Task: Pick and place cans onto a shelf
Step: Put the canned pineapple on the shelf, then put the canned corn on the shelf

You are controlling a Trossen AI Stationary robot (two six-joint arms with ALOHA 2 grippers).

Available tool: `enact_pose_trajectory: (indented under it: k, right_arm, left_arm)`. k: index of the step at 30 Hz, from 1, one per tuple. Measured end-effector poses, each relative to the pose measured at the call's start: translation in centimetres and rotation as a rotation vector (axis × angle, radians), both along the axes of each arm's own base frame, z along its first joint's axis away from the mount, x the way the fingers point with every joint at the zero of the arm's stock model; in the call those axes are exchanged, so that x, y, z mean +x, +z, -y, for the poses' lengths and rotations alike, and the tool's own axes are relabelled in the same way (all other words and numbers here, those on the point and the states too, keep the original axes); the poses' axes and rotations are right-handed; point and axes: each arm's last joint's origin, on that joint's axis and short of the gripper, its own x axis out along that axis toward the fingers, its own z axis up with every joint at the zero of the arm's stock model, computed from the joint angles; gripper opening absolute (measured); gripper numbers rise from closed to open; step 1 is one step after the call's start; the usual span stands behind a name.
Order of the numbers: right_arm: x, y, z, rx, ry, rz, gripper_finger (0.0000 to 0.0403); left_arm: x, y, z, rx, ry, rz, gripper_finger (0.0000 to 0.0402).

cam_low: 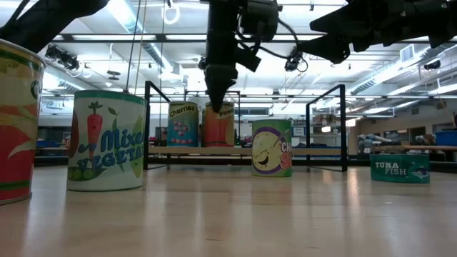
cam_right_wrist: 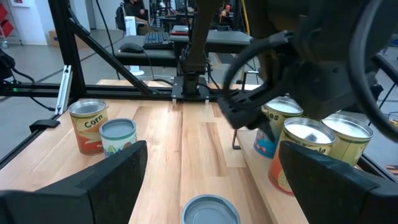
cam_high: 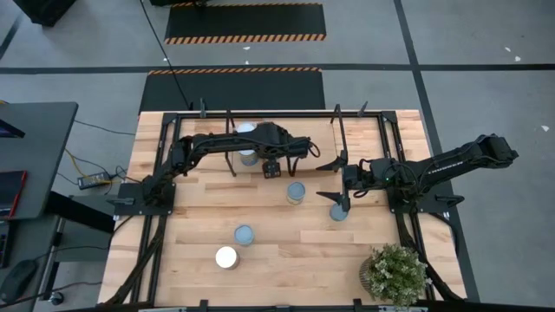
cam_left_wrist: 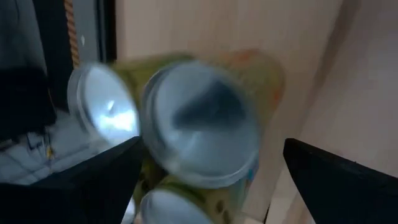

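Observation:
The shelf (cam_low: pixel 314 150), a light board in a black rod frame, stands at the table's far middle (cam_high: pixel 316 130). Cans stand on it, among them a Cherries can (cam_low: pixel 183 123) and an orange-labelled can (cam_low: pixel 218 125). My left gripper (cam_high: pixel 273 165) hangs open over these cans. In its wrist view its fingers stand on either side of a silver-topped can (cam_left_wrist: pixel 199 124). My right gripper (cam_high: pixel 334 186) is open and empty over the table's middle, with a blue-topped can (cam_right_wrist: pixel 210 208) in front of it.
Loose cans stand on the table: one in the middle (cam_high: pixel 295 192) (cam_high: pixel 338 212) and two nearer the front (cam_high: pixel 244 234) (cam_high: pixel 226 256). A flat tuna tin (cam_low: pixel 400 169) also stands there. A potted plant (cam_high: pixel 395 273) stands at the near right corner.

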Motion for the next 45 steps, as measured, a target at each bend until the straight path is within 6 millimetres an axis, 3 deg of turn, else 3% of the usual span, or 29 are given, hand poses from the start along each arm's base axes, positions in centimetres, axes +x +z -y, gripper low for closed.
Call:
enact_pose_trajectory:
  k: [4,9,19,27,34,45]
  right_arm:
    - [0.0,0.1,0.0,0.001,0.000,0.007,0.0372]
    - [0.0,0.1,-0.1,0.006,0.009,0.006,0.0372]
    - [0.0,0.1,-0.4,-0.001,0.026,0.006,0.0372]
    - [0.0,0.1,-0.4,-0.005,0.026,0.006,0.0372]
    - [0.0,0.1,-0.4,-0.005,0.026,0.006,0.0372]
    - [0.0,0.1,-0.4,-0.005,0.026,0.006,0.0372]
  left_arm:
    - [1.1,0.1,0.6,0.028,-0.068,0.076,0.0393]
    - [2.3,0.4,0.0,0.071,-0.078,0.204,0.0393]
    - [1.1,0.3,-2.0,0.115,-0.002,0.115,0.0393]
    - [0.2,0.2,-1.0,0.095,0.026,0.034,0.0393]
    - [-0.1,0.3,1.5,0.047,-0.008,-0.016,0.0393]
    - [-0.5,0.3,10.1,-0.349,0.084,0.019,0.0393]
